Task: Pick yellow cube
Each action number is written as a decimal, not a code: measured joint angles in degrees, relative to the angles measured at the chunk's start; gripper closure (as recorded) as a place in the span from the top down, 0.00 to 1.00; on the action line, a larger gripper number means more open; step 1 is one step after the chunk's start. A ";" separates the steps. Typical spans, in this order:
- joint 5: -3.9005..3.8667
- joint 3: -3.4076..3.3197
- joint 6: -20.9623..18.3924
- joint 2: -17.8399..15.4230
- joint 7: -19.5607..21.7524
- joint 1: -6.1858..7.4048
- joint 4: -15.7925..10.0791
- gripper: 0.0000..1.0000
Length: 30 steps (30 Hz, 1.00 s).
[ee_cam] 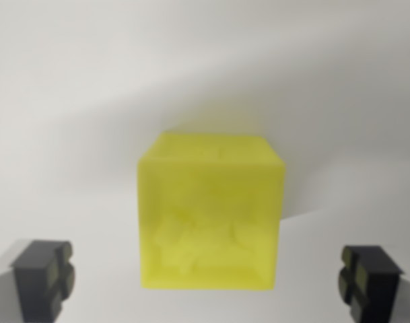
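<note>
A translucent yellow cube (211, 215) fills the middle of the wrist view, resting on a white surface (77, 101). My gripper (208, 279) is open. Its two dark fingertips show at the bottom corners, one (44, 276) at the wrist view's left and one (369, 279) at the wrist view's right. The cube sits between them with a wide gap on each side, touching neither. The picture is blurred, so the cube's fine detail is unclear.
Plain white surface surrounds the cube on all sides, with soft grey shadows behind it and at the lower corners.
</note>
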 joint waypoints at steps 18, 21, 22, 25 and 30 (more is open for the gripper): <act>5.24 0.44 7.34 8.55 -3.28 0.95 1.04 1.00; 6.65 0.60 8.37 10.04 -4.26 1.12 1.48 1.00; 7.12 0.64 8.64 10.43 -4.59 1.21 1.61 1.00; 8.31 0.57 8.98 11.01 -5.43 1.60 1.81 1.00; 10.34 -0.14 8.77 10.87 -6.87 2.76 1.84 0.00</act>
